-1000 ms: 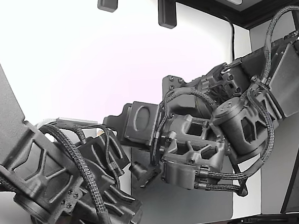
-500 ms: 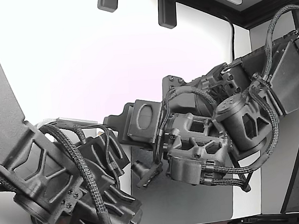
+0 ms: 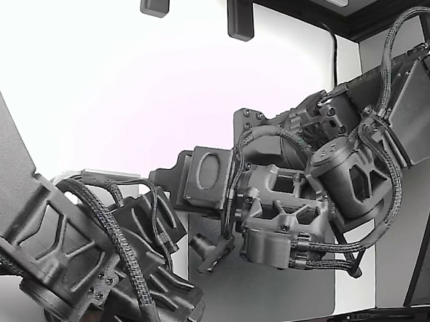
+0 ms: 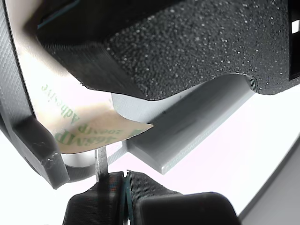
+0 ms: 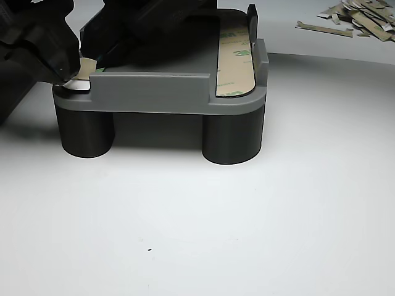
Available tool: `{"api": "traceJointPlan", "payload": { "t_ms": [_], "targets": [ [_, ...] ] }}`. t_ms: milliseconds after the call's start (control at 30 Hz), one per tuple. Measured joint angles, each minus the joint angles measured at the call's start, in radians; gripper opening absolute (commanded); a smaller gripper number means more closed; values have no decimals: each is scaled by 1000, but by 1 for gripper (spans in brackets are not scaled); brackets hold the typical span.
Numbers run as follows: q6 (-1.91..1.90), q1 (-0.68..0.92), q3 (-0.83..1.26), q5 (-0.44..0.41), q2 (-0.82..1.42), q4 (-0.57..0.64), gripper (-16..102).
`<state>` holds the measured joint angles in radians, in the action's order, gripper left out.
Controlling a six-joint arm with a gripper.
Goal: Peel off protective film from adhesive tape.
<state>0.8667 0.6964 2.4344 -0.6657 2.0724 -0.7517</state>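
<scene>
A grey fixture stands on two black cylinders and carries adhesive tape. One strip lies flat under its tan protective film with green print. At the fixture's other end, a corner of protective film is lifted off the tape. My gripper is pressed against that corner. In the wrist view the tan printed film curls up from the grey fixture, and my gripper is shut just beneath it with no film between its fingers. In the exterior view the arms hide the fixture and film.
Several peeled film scraps lie at the back right of the white table in the other view. A black block sits close above the fixture. Two bulky black arms crowd over a grey mat.
The arm on the exterior view's right has shifted slightly down and to the right. The arm on the left has not moved.
</scene>
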Motion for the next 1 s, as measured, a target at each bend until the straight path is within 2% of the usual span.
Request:
{"api": "traceJointPlan", "payload": {
  "t_ms": [1000],
  "targets": [
    [2,2,-25,15,-41,-5,-11]
  ]
}}
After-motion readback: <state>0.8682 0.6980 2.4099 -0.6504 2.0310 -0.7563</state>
